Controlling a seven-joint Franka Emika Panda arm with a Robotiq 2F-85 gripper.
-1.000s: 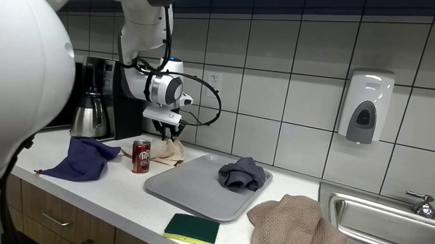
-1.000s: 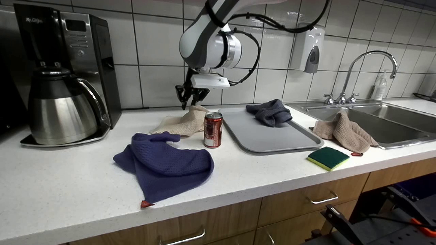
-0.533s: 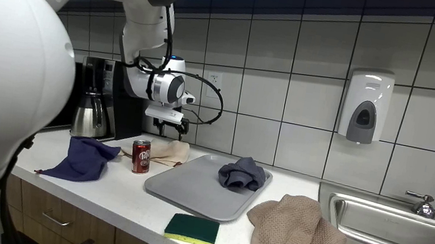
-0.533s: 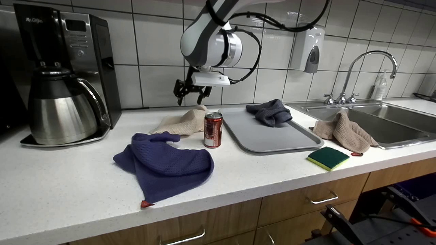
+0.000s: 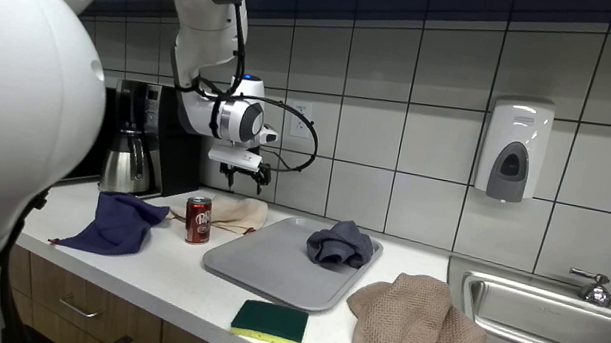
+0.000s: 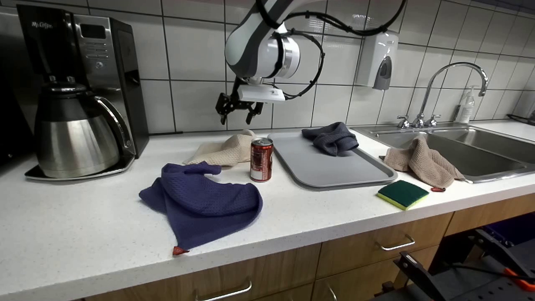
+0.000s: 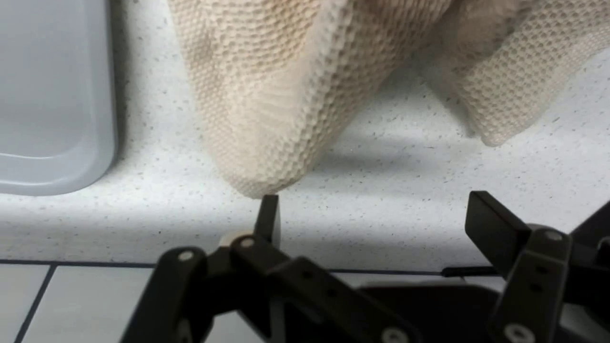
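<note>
My black gripper (image 5: 244,187) hangs in the air near the tiled wall, jaws wide apart with nothing between them. Below it, on the white counter, lies a crumpled beige cloth (image 6: 230,150), seen in both exterior views. In the wrist view the beige cloth (image 7: 276,105) fills the upper middle. One rounded end of it reaches toward the left fingertip (image 7: 269,209), which appears in front of it, while the gap between the fingers shows bare counter. A red soda can (image 6: 261,159) stands upright just in front of the cloth. A navy cloth (image 6: 205,196) lies nearer the counter's front edge.
A grey tray (image 5: 272,264) beside the beige cloth bears a bunched dark grey cloth (image 5: 340,244). Toward the sink (image 6: 514,170) are a green and yellow sponge (image 5: 269,320) and a brown cloth (image 5: 416,324). A coffee maker (image 6: 121,75) with a steel carafe (image 6: 77,142) stands by the wall.
The fingers have spread from partly open to wide apart, letting go of the beige cloth's peak, which has sagged slightly. The gripper has risen a little and shifted slightly toward the tray side.
</note>
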